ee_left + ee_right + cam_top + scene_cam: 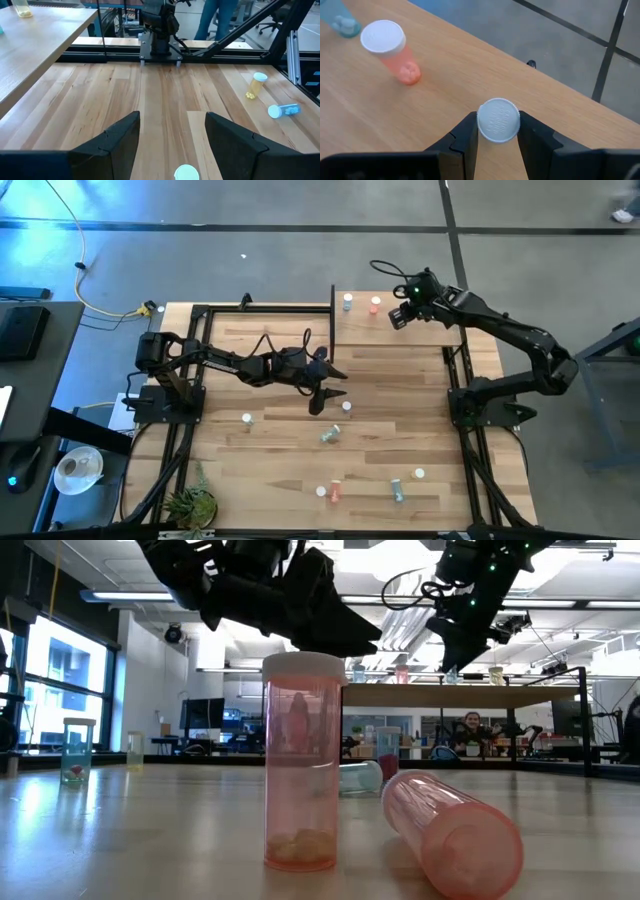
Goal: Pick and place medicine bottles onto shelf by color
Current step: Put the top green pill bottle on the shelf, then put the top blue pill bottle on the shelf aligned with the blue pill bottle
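Note:
The shelf (430,338) is a raised light-wood panel at the table's far middle. A blue-grey bottle (347,302) and a red bottle (375,304) stand on it; both show in the right wrist view, the red bottle (390,47) upright. My right gripper (399,317) is over the shelf, shut on a white-capped bottle (498,120) whose pale blue body shows below the fingers. My left gripper (328,401) hangs open over the table's middle, its fingers nearly level and higher than a nearby white-capped bottle (186,173) (347,406), without touching it. My right gripper pinches the bottle between its two fingers at the sides of the white cap (490,126). The fingers come from above, pointing down. The bottle stands upright with its cap up; I can't tell whether its base rests on the shelf (420,115).
Loose bottles lie on the table's near half: a white-capped one (247,419), a green one on its side (330,435), two red ones (335,492), a teal one on its side (397,490), a yellow one (418,474). A small plant (190,505) stands at the near left corner.

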Controlling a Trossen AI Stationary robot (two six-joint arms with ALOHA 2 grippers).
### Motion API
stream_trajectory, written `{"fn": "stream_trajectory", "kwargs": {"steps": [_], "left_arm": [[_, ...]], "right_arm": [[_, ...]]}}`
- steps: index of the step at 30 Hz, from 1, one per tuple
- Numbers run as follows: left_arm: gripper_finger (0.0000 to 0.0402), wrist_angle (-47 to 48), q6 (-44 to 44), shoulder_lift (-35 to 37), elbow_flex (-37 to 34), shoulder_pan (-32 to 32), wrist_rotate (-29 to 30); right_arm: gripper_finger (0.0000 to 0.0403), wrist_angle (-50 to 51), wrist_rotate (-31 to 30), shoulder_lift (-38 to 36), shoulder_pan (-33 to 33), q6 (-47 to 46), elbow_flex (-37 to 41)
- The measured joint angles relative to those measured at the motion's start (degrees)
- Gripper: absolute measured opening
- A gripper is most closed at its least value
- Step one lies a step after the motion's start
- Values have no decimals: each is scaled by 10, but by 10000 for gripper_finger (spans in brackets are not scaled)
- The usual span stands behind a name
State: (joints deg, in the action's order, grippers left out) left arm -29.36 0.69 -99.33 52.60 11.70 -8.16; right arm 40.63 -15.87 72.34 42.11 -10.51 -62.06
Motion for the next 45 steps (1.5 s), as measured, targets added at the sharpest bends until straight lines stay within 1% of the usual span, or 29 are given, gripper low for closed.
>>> {"fn": "stream_trajectory", "kwargs": {"steps": [6,12,19,26,35,37,40,43,45], "left_arm": [[214,0,0,0,0,0,0],[214,0,0,0,0,0,0],[214,4,0,0,0,0,0],[214,13,0,0,0,0,0],[214,13,0,0,0,0,0],[214,14,0,0,0,0,0],[214,28,0,0,0,0,0],[214,46,0,1,0,0,0],[214,66,1,8,0,0,0]], "right_arm": [[114,0,4,0,0,2,0],[143,11,-2,2,0,5,3],[172,-4,-2,1,0,15,3],[173,-13,-4,-6,0,19,3],[172,-10,-3,-55,-1,15,3],[172,-8,8,-68,-5,14,3],[172,-1,48,-87,-19,14,2],[172,13,94,-102,-46,15,2],[172,27,113,-108,-72,15,2]]}}
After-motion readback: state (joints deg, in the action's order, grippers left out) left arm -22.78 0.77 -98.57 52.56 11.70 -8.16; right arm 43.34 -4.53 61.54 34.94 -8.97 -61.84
